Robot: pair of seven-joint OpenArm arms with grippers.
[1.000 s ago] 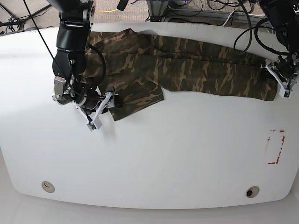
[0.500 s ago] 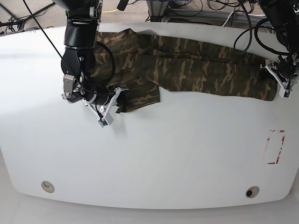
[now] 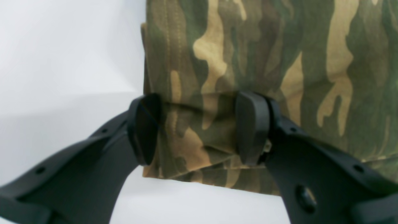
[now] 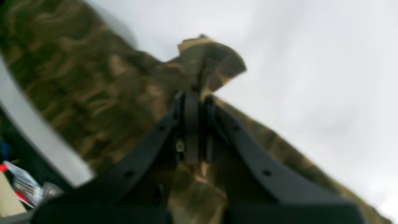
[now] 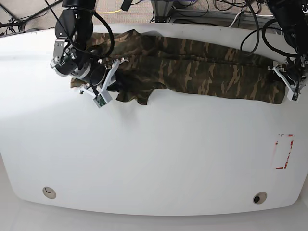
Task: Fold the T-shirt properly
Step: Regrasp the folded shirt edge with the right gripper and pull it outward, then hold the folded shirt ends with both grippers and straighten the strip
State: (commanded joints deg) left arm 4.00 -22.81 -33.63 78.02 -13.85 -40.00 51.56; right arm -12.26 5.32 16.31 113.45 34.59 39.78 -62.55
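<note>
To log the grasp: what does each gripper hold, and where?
The right gripper is shut on a fold of the camouflage-print fabric T-shirt near its sleeve end. The left gripper straddles the hem corner, open.

White table (image 5: 159,159) fills the room; carpet (image 5: 29,10) at eleven o'clock, cables (image 5: 211,8) at one o'clock.

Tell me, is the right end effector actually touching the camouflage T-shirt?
Touching. In the right wrist view the right end effector has its two fingers closed together on a raised fold of the T-shirt, with cloth bunched at the tips.
</note>
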